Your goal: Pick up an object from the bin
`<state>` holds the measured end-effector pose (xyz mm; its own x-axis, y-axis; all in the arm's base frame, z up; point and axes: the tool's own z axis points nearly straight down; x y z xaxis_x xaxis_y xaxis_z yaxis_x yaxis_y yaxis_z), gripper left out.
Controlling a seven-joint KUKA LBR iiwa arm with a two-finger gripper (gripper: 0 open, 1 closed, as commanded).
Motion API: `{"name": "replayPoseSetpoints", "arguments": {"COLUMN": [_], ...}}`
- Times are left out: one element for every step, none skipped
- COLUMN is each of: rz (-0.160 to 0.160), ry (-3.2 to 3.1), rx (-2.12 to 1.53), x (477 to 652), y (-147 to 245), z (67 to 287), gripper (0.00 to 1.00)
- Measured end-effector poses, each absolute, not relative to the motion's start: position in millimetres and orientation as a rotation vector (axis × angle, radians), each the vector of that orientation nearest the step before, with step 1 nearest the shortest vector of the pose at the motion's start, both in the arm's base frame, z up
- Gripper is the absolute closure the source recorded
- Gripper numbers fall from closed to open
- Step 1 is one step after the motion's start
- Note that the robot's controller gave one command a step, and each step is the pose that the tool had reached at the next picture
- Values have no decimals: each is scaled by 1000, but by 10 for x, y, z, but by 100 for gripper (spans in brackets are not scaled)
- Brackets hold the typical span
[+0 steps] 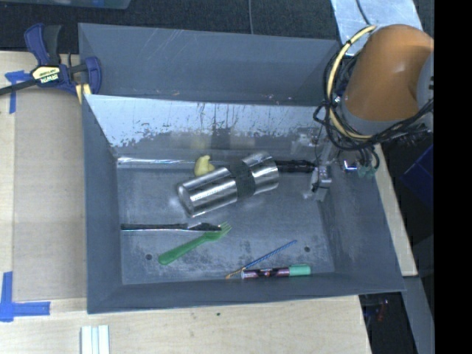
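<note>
The pick looks begun. The gripper (318, 183) is low inside the bin (103, 220), at about 3 o'clock on the floor, and its black fingers are on the right end of the metal flask. Whether it stands apart or together I cannot tell from this angle. Lifting the flask clear seems left to do.

Everything in the bin lies on the floor. A metal flask (228, 183) with a black band rests on its side near the centre, and its cap end points toward 3 o'clock, touching the gripper's fingers. It is the closest thing and so the likeliest candidate. A small yellow lump (204, 165) sits just beside the flask at 11 o'clock. A green fork (188, 247) and a black strip (166, 228) lie toward 7 o'clock. A marker (276, 273) lies along the front wall at 5 o'clock, with a thin blue stick (274, 254) just above it.
</note>
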<state>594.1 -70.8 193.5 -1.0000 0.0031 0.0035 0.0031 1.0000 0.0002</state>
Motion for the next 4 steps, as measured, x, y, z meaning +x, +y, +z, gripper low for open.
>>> {"name": "replayPoseSetpoints", "arguments": {"rz": [1, 2, 1, 4], "ry": [-3146, -3139, -3151, -3136], "rx": [-2, 252, 25, 272], "x": [5958, 5995, 6249, 5829], "y": [-705, -874, -316, -802], "z": [1975, 1300, 1362, 1520], "gripper": [0, 0, 0, 100]}}
